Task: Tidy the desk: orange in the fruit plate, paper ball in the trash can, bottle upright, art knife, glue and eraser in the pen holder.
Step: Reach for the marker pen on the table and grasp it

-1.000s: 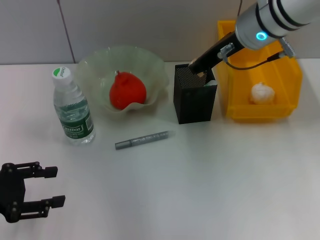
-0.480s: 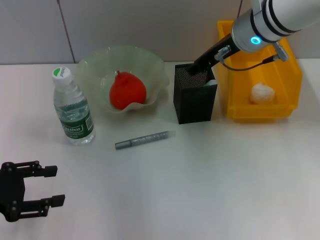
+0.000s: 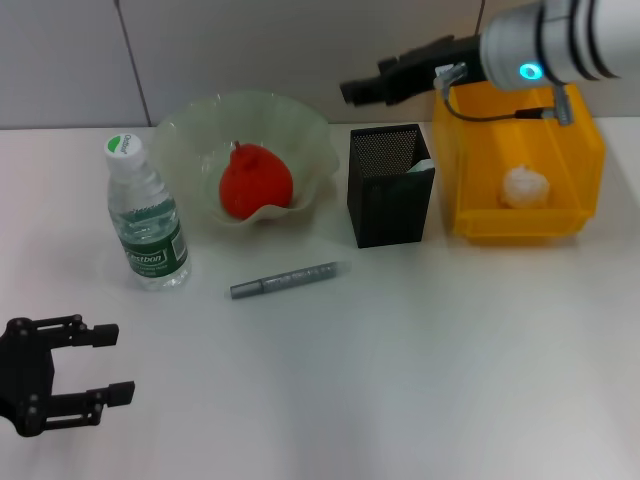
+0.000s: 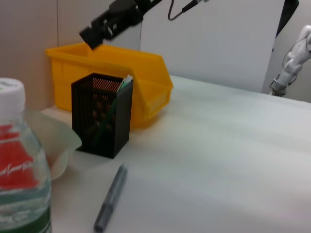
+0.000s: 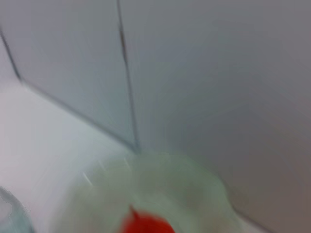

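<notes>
Your left gripper (image 3: 95, 368) waits spread wide at seven o'clock. Take the grey art knife (image 3: 285, 281) mid-barrel, then drop it blade-down into the pen holder (image 3: 390, 198). The right gripper (image 3: 350, 91), above the holder at one o'clock, is opening.

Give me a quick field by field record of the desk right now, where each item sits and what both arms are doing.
orange: red-orange roundish fruit in the pale-green wavy-rimmed fruit plate
paper ball: white crumpled ball inside the yellow plastic trash can
bottle: clear water bottle with green label, upright beside the plate
pen holder: black mesh cup, between plate and trash can
art knife: grey, pen-shaped, lying flat on the desk in front of the holder
right pincer: raised above the holder
left pincer: open, low at the near left corner
</notes>
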Controlling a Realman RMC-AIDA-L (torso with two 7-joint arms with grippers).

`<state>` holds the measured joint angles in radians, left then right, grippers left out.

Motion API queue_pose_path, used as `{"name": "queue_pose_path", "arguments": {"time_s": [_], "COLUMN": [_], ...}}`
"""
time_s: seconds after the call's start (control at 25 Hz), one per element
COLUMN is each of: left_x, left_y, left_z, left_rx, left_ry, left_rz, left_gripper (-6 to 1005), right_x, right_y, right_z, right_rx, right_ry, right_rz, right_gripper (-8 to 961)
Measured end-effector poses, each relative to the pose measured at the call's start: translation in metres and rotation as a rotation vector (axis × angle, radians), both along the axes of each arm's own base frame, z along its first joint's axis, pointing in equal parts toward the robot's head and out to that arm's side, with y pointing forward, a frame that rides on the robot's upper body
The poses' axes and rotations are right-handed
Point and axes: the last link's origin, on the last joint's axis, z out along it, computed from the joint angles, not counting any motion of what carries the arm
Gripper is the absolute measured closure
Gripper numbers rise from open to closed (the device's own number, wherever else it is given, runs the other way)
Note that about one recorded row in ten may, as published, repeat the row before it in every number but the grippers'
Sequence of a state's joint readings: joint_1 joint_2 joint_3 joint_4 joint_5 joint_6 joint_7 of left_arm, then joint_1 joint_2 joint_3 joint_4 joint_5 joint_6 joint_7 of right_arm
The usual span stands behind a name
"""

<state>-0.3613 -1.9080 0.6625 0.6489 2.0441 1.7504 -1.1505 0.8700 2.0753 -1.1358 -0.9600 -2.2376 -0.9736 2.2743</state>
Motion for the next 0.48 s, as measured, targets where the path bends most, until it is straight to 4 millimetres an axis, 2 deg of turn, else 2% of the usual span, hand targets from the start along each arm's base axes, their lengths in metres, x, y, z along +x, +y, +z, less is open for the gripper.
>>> {"name": "queue_pose_path", "arguments": {"time_s": [0.04, 0.08, 0.12, 0.16, 0.2, 0.36, 0.4, 0.44, 0.48], "left_x": [0.000, 0.002, 0.002, 0.004, 0.004, 0.009, 0.012, 0.012, 0.017], "left_y": [0.000, 0.001, 0.001, 0.002, 0.002, 0.004, 0.005, 0.005, 0.006], "left_z": [0.000, -0.001, -0.001, -0.003, -0.003, -0.004, -0.006, -0.006, -0.008], "left_rx": [0.000, 0.005, 0.005, 0.004, 0.004, -0.002, -0.012, -0.012, -0.020], "left_ry": [0.000, -0.010, -0.010, -0.017, -0.017, -0.029, -0.042, -0.042, -0.057], "left_rz": [0.000, -0.004, -0.004, -0.009, -0.009, -0.022, -0.032, -0.032, -0.041], "left_gripper": [286, 286, 286, 286, 286, 287, 287, 287, 287], "right_x": [0.000, 0.003, 0.003, 0.010, 0.010, 0.037, 0.057, 0.057, 0.065], "right_y": [0.000, -0.009, -0.009, -0.022, -0.022, -0.054, -0.072, -0.072, -0.079], "right_z": [0.000, 0.007, 0.007, 0.012, 0.012, 0.021, 0.023, 0.023, 0.024], "right_rx": [0.000, -0.002, -0.002, -0.015, -0.015, -0.080, -0.138, -0.138, -0.162], "right_ry": [0.000, 0.128, 0.128, 0.230, 0.230, 0.359, 0.388, 0.388, 0.397], "right_rz": [0.000, 0.068, 0.068, 0.146, 0.146, 0.278, 0.312, 0.312, 0.317], "right_gripper": [334, 322, 322, 322, 322, 322, 322, 322, 323]}}
